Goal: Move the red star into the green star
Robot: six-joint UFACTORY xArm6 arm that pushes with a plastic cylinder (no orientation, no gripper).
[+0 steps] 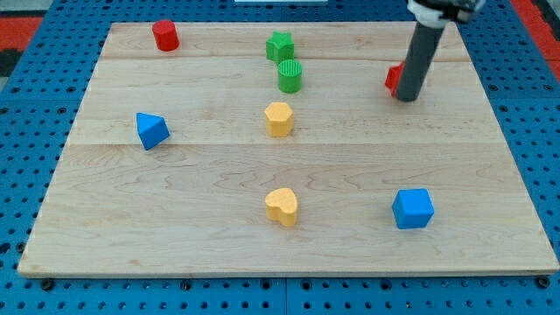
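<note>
The red star [394, 78] lies near the view's right, upper part of the wooden board, mostly hidden behind my rod. My tip [407, 98] rests on the board touching the red star's right side. The green star [279, 45] sits near the view's top centre, well to the left of the red star. A green cylinder [290, 76] stands just below the green star, between it and the red star's level.
A red cylinder [164, 36] is at the top left. A blue triangular block [151, 130] is at the left. A yellow hexagonal block [278, 119] and a yellow heart [282, 206] lie in the centre. A blue cube [412, 209] is at the lower right.
</note>
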